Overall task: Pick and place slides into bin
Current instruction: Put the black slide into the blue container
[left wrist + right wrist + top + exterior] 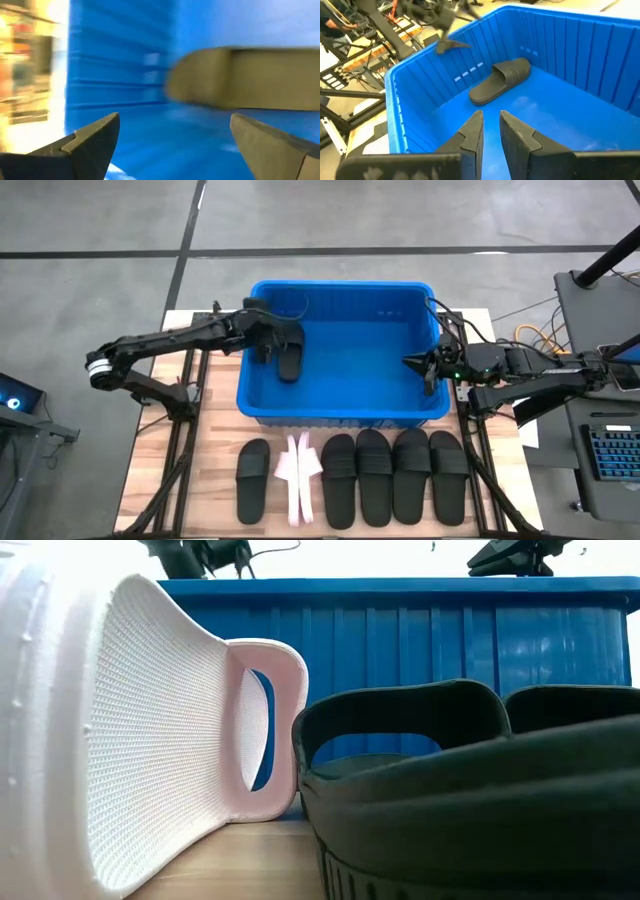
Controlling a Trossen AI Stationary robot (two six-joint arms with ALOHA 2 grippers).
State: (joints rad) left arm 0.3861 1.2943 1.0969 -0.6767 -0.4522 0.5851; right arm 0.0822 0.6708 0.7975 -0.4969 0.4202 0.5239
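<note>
One black slide (289, 362) lies flat on the floor of the bin (340, 416), near its left wall, and nothing grips it. Five more black slides wait in a row on the worktop (210, 470) in front of the bin: one (252, 480) at the left end, then the pale pink pair (298, 477) standing on edge, then four black ones (393, 476) side by side. So the task is barely begun.

The left gripper (268, 340) hangs over the bin at rim height, well above the dropped slide. Its jaws are wide open and hold nothing, as the left wrist view shows, with the slide (250, 77) lying beyond them. The right gripper (428, 367) sits at the bin's right wall, over the rim. Its jaws are nearly closed, with only a narrow gap, and they are empty.

The risks from here are mostly about clearance, as I judge it. The left arm has to move out over the ribbed wall, and a low exit could catch the rolled rim and shove the bin. The row on the worktop is tightly packed, so jaws coming down on one black slide could nudge or drag its neighbour. The pink pair stands on its edges and looks easy to topple. A shallow pinch on a flat sole may also slip in transit.
</note>
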